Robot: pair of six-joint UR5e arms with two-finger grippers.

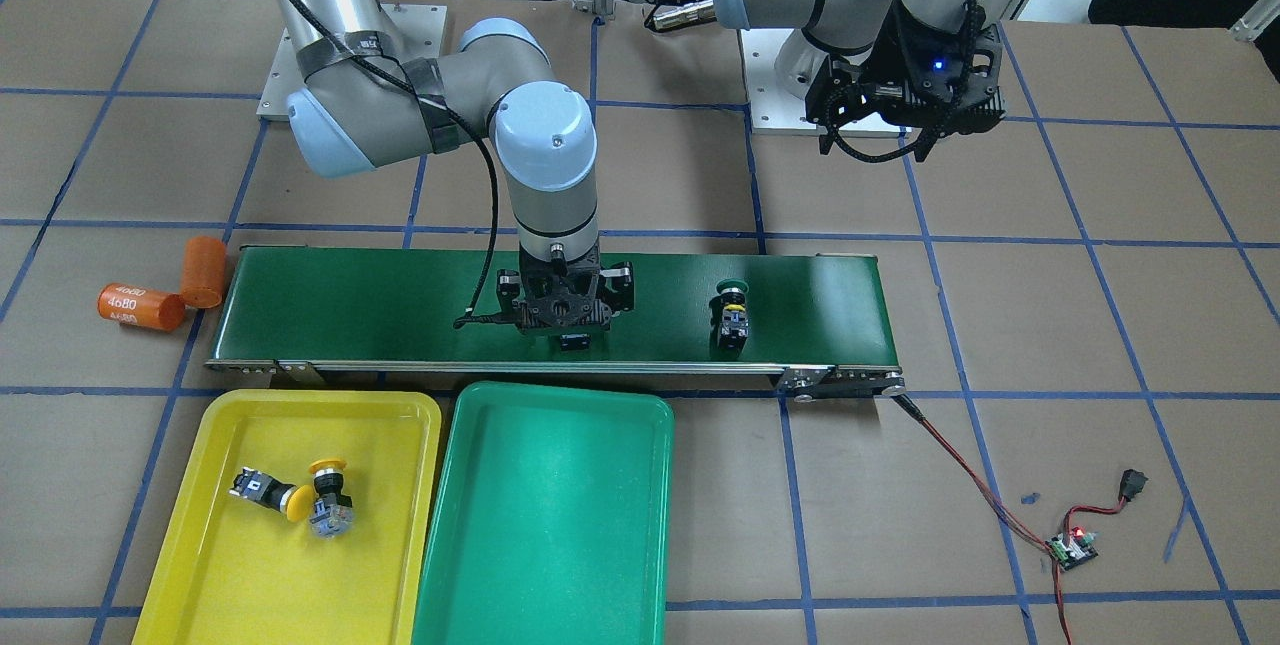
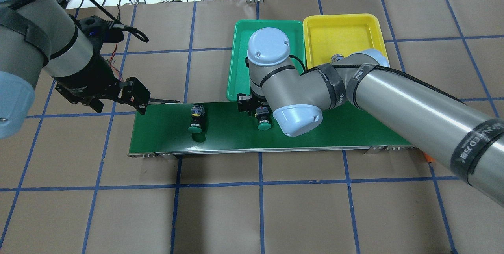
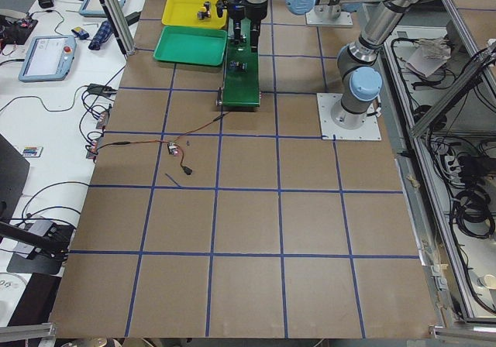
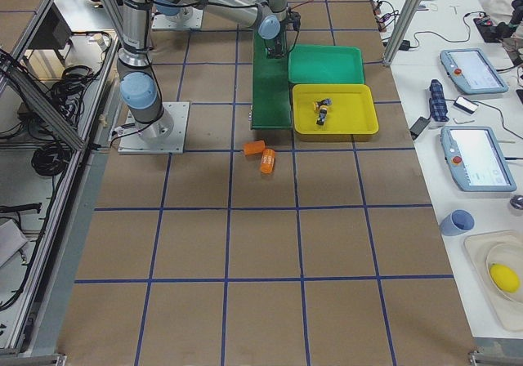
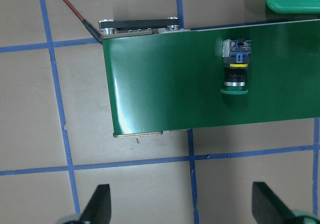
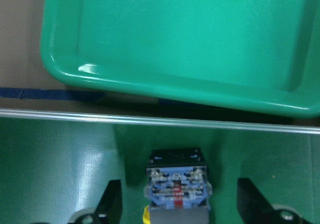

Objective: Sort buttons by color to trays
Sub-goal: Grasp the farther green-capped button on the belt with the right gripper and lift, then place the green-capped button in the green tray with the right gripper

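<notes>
My right gripper (image 6: 181, 204) is open and low over the conveyor belt, its fingers (image 6: 112, 204) on either side of a green button (image 2: 264, 124) without touching it. The button's contact-block body (image 6: 177, 181) lies between them. A second green button (image 1: 732, 315) lies on the belt further along, also in the left wrist view (image 5: 236, 69). My left gripper (image 5: 182, 204) is open and empty, held high beyond the belt's end. Two yellow buttons (image 1: 265, 490) (image 1: 328, 503) lie in the yellow tray (image 1: 320, 403). The green tray (image 1: 550, 525) beside it holds nothing.
The long dark-green conveyor belt (image 1: 380, 300) runs along the trays' far side. Two orange cylinders marked 4680 (image 1: 140, 307) (image 1: 203, 272) lie off its end. A small circuit board (image 1: 1072, 548) with red wires lies past the other end.
</notes>
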